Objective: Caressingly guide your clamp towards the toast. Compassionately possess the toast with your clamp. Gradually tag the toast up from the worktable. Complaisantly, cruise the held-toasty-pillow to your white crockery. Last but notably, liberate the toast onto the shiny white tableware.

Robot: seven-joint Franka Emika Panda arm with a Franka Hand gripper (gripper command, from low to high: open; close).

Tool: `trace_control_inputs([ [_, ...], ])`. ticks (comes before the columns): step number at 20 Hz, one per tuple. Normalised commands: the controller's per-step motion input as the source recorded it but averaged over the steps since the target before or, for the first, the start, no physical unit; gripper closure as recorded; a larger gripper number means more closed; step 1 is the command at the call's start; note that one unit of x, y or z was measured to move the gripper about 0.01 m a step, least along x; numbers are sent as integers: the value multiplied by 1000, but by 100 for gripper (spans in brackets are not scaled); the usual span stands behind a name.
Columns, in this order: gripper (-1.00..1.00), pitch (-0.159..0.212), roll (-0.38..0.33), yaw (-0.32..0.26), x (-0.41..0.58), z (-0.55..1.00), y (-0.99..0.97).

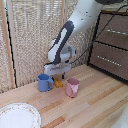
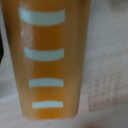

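Note:
The toast [image 1: 58, 83] is a small orange-tan slab lying on the wooden worktable [image 1: 95, 100], between a blue mug and a pink cup. My clamp [image 1: 58, 77] hangs directly over it, with its white head almost down on the slab. In the wrist view the toast [image 2: 50, 60] fills most of the picture, orange with pale stripes and blurred by closeness. The fingers do not show there, but the exterior view shows the jaws open. The white crockery [image 1: 17, 116], a large round plate, lies at the table's front on the exterior view's left.
A blue mug [image 1: 44, 82] stands close beside the toast on the exterior view's left, and a pink cup [image 1: 72, 87] on the right. A dark brown chest of drawers [image 1: 112, 47] is at the back right. A slatted screen [image 1: 30, 35] runs behind the table.

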Motion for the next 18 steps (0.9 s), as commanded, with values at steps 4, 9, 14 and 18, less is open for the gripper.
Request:
trace_control_inputs([
  [4, 100, 25, 0, 33, 140, -44, -17],
  [9, 100, 19, 0, -5, -10, -8, 0],
  [14, 100, -8, -3, -12, -171, 231, 2],
  [18, 100, 5, 0, -3, -9, 1000, 67],
])
